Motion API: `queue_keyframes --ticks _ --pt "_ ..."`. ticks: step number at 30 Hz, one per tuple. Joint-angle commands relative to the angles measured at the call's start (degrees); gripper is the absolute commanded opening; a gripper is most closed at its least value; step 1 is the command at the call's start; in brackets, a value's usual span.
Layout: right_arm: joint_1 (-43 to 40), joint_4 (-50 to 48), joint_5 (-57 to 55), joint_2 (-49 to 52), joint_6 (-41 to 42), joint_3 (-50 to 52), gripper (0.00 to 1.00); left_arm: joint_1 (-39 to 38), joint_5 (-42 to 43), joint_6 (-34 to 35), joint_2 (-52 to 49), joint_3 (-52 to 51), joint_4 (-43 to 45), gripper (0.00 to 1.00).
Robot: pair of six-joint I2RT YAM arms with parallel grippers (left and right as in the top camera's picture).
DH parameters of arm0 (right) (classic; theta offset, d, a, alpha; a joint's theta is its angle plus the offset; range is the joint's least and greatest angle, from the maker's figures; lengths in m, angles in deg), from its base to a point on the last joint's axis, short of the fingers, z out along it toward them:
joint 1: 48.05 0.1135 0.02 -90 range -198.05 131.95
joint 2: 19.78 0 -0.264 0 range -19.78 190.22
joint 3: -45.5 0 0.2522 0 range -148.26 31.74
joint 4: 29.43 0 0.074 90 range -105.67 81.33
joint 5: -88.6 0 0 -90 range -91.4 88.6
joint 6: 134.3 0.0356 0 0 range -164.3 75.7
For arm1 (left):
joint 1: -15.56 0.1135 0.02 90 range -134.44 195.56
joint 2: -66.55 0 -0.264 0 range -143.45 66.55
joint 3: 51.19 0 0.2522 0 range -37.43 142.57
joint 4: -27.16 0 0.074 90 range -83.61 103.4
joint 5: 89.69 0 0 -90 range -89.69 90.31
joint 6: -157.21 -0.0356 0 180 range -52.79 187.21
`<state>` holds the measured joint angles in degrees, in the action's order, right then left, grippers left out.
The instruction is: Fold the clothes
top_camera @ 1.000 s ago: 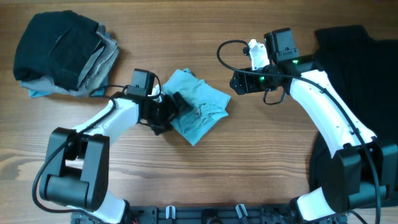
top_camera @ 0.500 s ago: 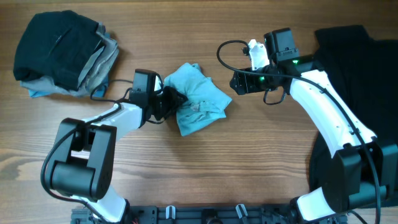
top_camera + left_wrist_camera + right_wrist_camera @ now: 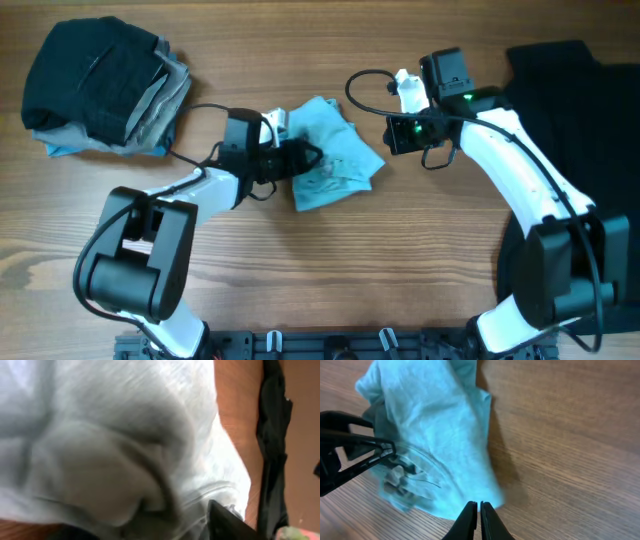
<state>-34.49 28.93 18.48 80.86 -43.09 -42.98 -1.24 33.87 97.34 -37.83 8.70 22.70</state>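
Note:
The pale light-blue T-shirt [image 3: 340, 160] lies bunched up at the middle of the wooden table. My left gripper [image 3: 300, 158] is at the shirt's left edge, closing on a wad of its fabric. In the left wrist view the cloth [image 3: 115, 435] fills much of the frame and both dark fingertips show. The right wrist view shows the left gripper [image 3: 390, 450] closing on the shirt [image 3: 440, 435]. My right gripper [image 3: 390, 138] hovers at the shirt's right edge. Its fingertips [image 3: 478, 506] are shut with nothing between them.
A stack of black, grey and blue clothes [image 3: 95, 85] sits at the far left corner. A large black shirt [image 3: 580, 130] is spread along the right side and hangs off the edge. Bare wood [image 3: 330, 270] runs along the near side.
My left gripper has moved right and dragged the T-shirt to the right and slightly away. My right gripper has gone from open to shut and shifted a little.

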Motion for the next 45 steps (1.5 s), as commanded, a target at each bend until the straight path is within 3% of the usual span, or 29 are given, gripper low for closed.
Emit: queue_keyframes --ticks 1,4,6,7,8,14,19,24,27,28,30,32,35,37,41,42,43,45 --pt "-0.13 0.15 0.87 0.76 -1.05 -0.52 0.07 -1.09 -3.52 2.27 -1.81 -0.37 0.90 0.42" --pt "-0.13 0.98 0.87 0.74 -1.05 -0.52 0.06 -1.05 -3.61 2.23 -1.81 -0.37 2.40 0.30" --pt "-0.13 1.60 0.74 0.74 -1.09 -0.52 0.07 -1.05 -2.64 1.62 -1.46 -0.31 3.61 0.16" --pt "-0.13 1.68 0.63 0.74 -1.11 -0.52 0.07 -0.96 -2.43 1.60 -0.61 -0.02 3.45 0.15" --pt "-0.13 1.73 0.63 0.74 -1.11 -0.52 0.07 -0.63 -1.40 1.60 0.87 0.46 3.30 0.04" --pt "-0.13 2.27 0.63 0.72 -1.05 -0.55 0.07 7.89 2.62 1.64 12.28 11.87 -4.44 0.04" --pt "-0.13 3.04 0.66 0.74 -1.01 -0.55 0.08 24.81 1.27 1.62 12.55 21.77 -1.75 0.04" --pt "-0.13 3.26 0.68 0.72 -0.55 -0.55 0.08 43.67 -1.49 -0.46 11.78 22.56 -1.31 0.04" --pt "-0.13 3.43 0.68 0.74 0.26 -0.55 0.08 50.84 -2.08 -2.97 10.08 22.56 -3.04 0.04" --pt "-0.13 3.50 0.70 0.74 0.44 -0.55 0.08 52.92 -2.36 -2.97 8.74 22.56 -4.76 0.17" --pt "-0.13 3.52 0.68 0.72 0.42 -0.55 0.08 54.58 -2.34 -2.95 6.56 22.56 -7.58 0.82" --pt "-0.13 3.85 0.68 0.72 0.44 -0.55 0.08 55.25 -2.32 -3.69 6.14 22.56 -15.17 1.00" --pt "-0.13 3.96 0.70 0.72 0.46 -0.55 0.08 55.30 -2.36 -11.21 8.61 22.56 -24.85 0.99" --pt "-0.13 3.93 0.68 0.72 0.37 -0.55 0.08 55.32 -2.08 -11.76 12.26 22.58 -29.59 1.00" --pt "-0.13 3.08 0.68 0.57 0.07 -0.55 0.08 55.15 -2.14 -16.52 22.29 22.58 -32.94 0.96" --pt "-0.13 2.54 0.66 0.37 0.07 -0.55 0.08 54.93 -2.12 -16.46 24.09 22.58 -31.65 0.85" --pt "-0.13 2.36 0.66 0.28 0.07 -0.55 0.08 54.64 -2.12 -16.48 24.68 22.58 -30.86 0.64" --pt "-0.13 2.14 0.66 0.28 0.04 -0.55 0.08 53.62 -2.40 -17.97 24.00 22.56 -30.10 0.49"
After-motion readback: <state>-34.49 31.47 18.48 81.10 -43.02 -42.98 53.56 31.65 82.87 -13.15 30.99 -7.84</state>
